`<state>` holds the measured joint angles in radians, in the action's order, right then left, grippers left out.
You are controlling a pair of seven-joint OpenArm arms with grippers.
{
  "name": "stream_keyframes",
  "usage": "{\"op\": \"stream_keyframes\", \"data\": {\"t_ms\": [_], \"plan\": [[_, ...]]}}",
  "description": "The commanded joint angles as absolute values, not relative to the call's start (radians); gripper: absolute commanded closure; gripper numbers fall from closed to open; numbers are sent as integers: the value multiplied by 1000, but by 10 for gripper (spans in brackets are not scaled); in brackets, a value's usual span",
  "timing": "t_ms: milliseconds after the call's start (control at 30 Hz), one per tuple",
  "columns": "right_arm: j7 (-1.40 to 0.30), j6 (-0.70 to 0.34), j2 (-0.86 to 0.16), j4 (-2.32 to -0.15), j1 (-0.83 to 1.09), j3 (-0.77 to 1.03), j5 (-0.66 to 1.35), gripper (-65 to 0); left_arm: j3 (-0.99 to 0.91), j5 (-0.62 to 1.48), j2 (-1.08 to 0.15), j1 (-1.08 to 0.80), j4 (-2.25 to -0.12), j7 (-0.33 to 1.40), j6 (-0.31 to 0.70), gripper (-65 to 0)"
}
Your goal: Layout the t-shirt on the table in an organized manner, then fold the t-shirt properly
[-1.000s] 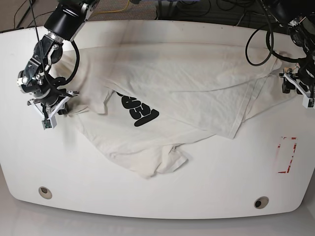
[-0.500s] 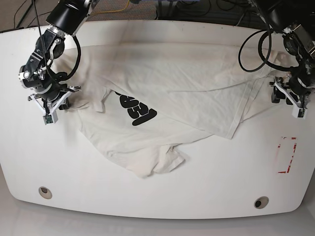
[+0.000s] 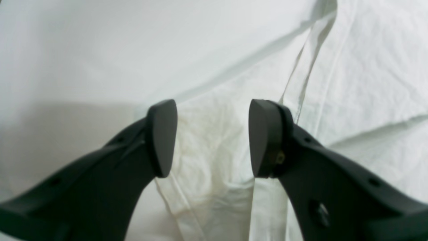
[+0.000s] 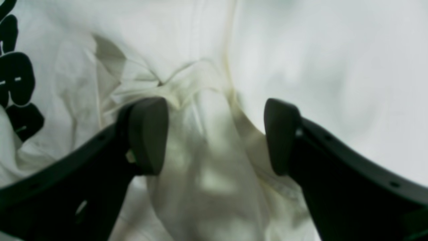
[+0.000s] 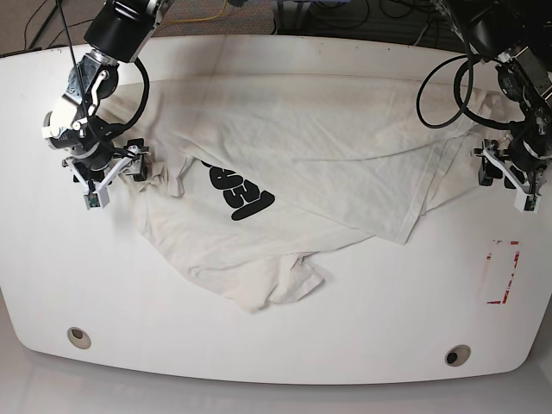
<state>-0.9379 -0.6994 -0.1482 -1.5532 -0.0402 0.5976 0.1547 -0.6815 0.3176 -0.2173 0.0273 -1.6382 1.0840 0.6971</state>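
While the white cotton short-sleeved t-shirt (image 5: pixel 293 172) lies crumpled and partly folded over itself across the large glossy white table (image 5: pixel 103 285), it serves as the landmark for everything else. At the t-shirt's left edge in the base view, the right gripper (image 5: pixel 116 168) sits low over a bunched fold of cloth; its wrist view shows the two dark pads (image 4: pixel 148 134) standing well apart, with a ridge of creamy fabric rising between them. The picture there is blurred, so whether either pad touches the cloth cannot be told, though nothing looks pinched. Just inside that edge, bold black lettering (image 5: pixel 240 191) shows on an exposed panel of the t-shirt, and the same letters (image 4: pixel 15 80) appear at the left border of the right wrist view. Toward the near side, a rumpled sleeve or corner of the t-shirt (image 5: pixel 285 289) points at the table's front. Across the t-shirt's far right corner hangs the left gripper (image 5: pixel 509 168), its jaws about half open over a hemmed edge (image 3: pixel 301 67); cloth lies beneath the gap and the pincer grips nothing. Beyond the t-shirt's right side, near the front, a red tape rectangle (image 5: pixel 503 272) marks the table, and two round grey grommet holes (image 5: pixel 79 336) sit along the front rim.
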Motion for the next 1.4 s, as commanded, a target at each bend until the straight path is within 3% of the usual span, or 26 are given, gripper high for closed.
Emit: {"op": "stream_keyframes", "data": {"t_ms": [0, 567, 1033, 1200, 1367], "plan": [[-918, -698, -176, -1629, -27, 602, 168, -444, -684, 332, -234, 41, -1655, 1069, 698, -319], [-983, -698, -134, -1860, 125, 602, 171, -444, -684, 332, -236, 39, -1650, 1069, 698, -319], [-957, -698, -111, -1755, 111, 601, 171, -439, -684, 332, -236, 38, -1649, 1069, 698, -319], [-912, -698, -114, -1693, 97, 601, 171, -341, -684, 332, -236, 38, -1649, 1069, 698, -319], [-911, -698, -116, -1693, 88, 601, 171, -176, -684, 332, -236, 38, -1649, 1069, 698, -319]]}}
